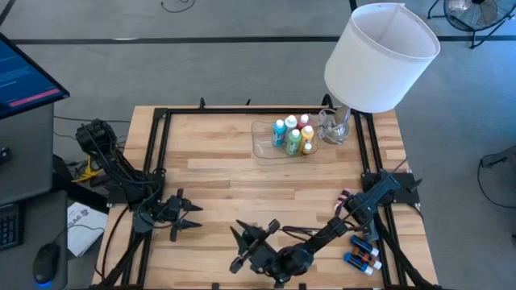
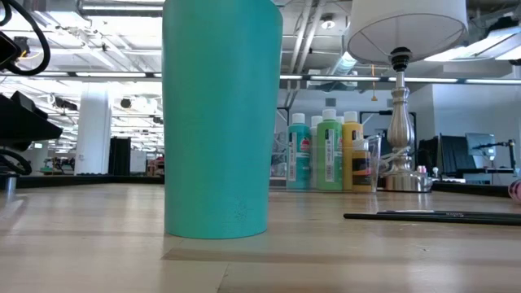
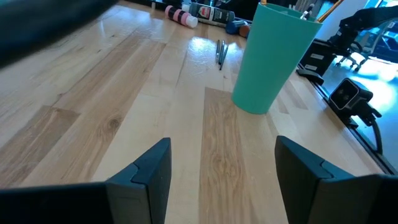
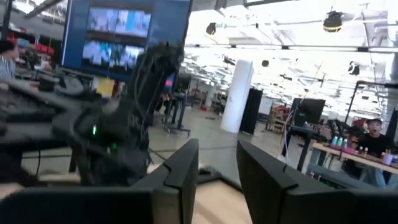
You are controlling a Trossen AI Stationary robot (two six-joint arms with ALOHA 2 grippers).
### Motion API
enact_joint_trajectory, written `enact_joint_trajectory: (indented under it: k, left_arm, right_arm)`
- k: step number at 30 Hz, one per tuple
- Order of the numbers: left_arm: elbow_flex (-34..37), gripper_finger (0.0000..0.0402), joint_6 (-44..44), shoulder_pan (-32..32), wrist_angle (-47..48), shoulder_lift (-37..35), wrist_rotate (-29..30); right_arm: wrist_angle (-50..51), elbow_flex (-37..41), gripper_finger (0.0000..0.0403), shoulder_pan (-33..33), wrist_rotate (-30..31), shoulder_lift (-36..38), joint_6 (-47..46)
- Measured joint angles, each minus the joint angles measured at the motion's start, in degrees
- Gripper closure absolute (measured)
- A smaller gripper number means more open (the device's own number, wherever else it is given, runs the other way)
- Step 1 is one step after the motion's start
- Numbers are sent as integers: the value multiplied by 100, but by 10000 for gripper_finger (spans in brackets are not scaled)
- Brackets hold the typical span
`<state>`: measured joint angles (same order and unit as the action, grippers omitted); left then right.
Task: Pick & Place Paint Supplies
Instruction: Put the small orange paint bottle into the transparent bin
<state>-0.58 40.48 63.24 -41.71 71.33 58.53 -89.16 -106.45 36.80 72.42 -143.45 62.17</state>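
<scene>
Several white-capped paint bottles stand upright in a clear tray at the far side; they also show in the low view. More bottles lie at the near right edge. Thin dark brushes lie flat on the wood beside a tall teal cup, which has brush ends sticking out of its top. In the high view my right arm hides the cup. My right gripper hovers near the front edge, tipped upward, its fingers slightly apart with nothing between them. My left gripper waits open at the near left.
A lamp with a big white shade stands at the far right corner beside the tray. Black rails run along the table's left and right sides. Bare wood lies between the tray and the arms.
</scene>
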Motion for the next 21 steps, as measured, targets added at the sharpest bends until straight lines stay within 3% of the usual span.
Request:
enact_joint_trajectory:
  k: [6,12,17,21]
  left_arm:
    - [0,215,36,0,2,0,-47]
    - [0,215,56,0,-45,-2,-111]
    - [0,215,56,0,-236,-2,-130]
    - [-2,215,57,0,-534,-2,-528]
  right_arm:
    - [498,-860,300,71,-80,179,452]
    - [1935,-2154,300,465,-153,224,504]
    - [3557,-2823,300,781,-211,213,-413]
    - [3911,-2857,300,966,-95,223,-1218]
